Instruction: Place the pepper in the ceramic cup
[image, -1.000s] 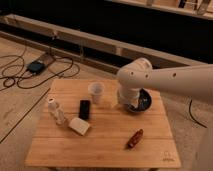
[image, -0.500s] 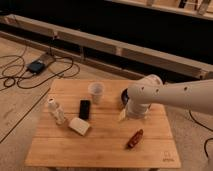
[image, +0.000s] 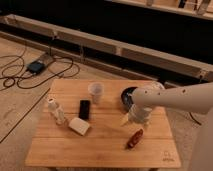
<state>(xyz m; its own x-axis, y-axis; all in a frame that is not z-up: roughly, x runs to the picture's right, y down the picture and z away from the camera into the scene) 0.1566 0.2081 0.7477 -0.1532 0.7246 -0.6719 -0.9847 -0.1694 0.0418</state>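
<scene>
You will find almost no writing here. The only sign is a small dark mark (image: 166, 157) printed at the near right corner of the bench (image: 105, 150), and it cannot be read. The black flat slab (image: 85, 109), the clear bottle (image: 56, 111) and the pale block (image: 79, 126) show no label that you could make out.

The pepper (image: 135, 138) lies on the bench's right half, towards the near edge, lengthwise and slightly aslant. Nothing touches it. The ceramic cup (image: 96, 92) stands upright near the middle of the far side, well apart from the pepper, with the black flat slab just in front of it.

Your claw (image: 129, 120) hangs over the bench between the dark bowl (image: 128, 96) and the pepper, just beyond the pepper and a little to its left. It is released and grasps nothing. The white arm (image: 172, 97) reaches in from the right and hides the right part of the bowl.

The bottle stands at the left side of the bench, and the pale block lies near it, between it and the slab. On the floor (image: 15, 107) to the left you see looped cables (image: 17, 77) and a dark box (image: 36, 66).
</scene>
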